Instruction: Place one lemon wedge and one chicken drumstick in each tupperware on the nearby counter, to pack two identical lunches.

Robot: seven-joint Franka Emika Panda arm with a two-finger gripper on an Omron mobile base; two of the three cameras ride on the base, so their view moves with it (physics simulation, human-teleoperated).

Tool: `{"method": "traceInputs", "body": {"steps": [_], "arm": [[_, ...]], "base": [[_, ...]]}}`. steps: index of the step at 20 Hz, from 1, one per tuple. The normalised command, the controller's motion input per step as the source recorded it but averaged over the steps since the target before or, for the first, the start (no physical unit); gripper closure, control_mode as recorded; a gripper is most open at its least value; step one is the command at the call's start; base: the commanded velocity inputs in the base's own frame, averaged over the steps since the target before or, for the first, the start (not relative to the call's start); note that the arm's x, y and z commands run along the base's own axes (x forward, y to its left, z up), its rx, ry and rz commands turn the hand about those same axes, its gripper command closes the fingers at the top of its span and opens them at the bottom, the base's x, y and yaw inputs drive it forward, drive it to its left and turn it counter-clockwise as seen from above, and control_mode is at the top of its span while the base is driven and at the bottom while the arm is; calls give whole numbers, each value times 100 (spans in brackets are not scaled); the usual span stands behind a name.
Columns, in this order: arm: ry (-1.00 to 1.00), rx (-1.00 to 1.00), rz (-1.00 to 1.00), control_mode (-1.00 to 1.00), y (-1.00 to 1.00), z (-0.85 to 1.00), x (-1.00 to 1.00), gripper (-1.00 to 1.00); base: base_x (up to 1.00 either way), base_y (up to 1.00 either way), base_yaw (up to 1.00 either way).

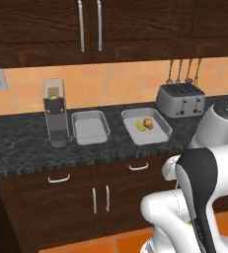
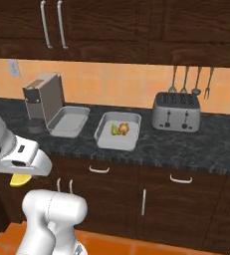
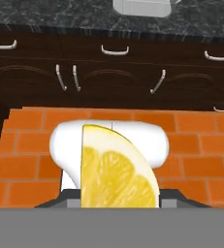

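Observation:
My gripper (image 3: 119, 199) is shut on a yellow lemon wedge (image 3: 116, 174), held low in front of the drawers. From the right base view the same wedge (image 2: 19, 180) pokes out under the hand (image 2: 29, 164), well below counter height. On the counter (image 1: 17, 143) lie two grey tupperware. The left tupperware (image 1: 90, 129) (image 2: 69, 121) holds nothing. The right tupperware (image 1: 154, 134) (image 2: 111, 142) holds a lemon wedge (image 1: 140, 126) (image 2: 114, 130) and a brown chicken drumstick (image 1: 148, 122) (image 2: 124, 130).
A silver toaster (image 1: 180, 100) (image 2: 176, 111) stands right of the tupperware, and a coffee machine (image 1: 56, 116) (image 2: 41, 99) stands to their left. Utensils hang on the wall above the toaster. Dark drawers with silver handles (image 3: 114, 49) face the hand over an orange tiled floor (image 3: 200, 145).

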Motion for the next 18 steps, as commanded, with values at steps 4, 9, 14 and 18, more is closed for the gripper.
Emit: {"method": "traceInputs", "body": {"steps": [4, 9, 14, 18], "arm": [[0, 0, 0, 100, 0, 0, 0, 100], [0, 0, 0, 100, 0, 0, 0, 100], [6, 0, -5, -100, 0, -7, 54, 100], [4, 0, -2, -100, 8, -27, 100, 100]], "base": [[91, 87, -6], [88, 20, -2], [18, 0, -7], [0, 0, 0]]}}
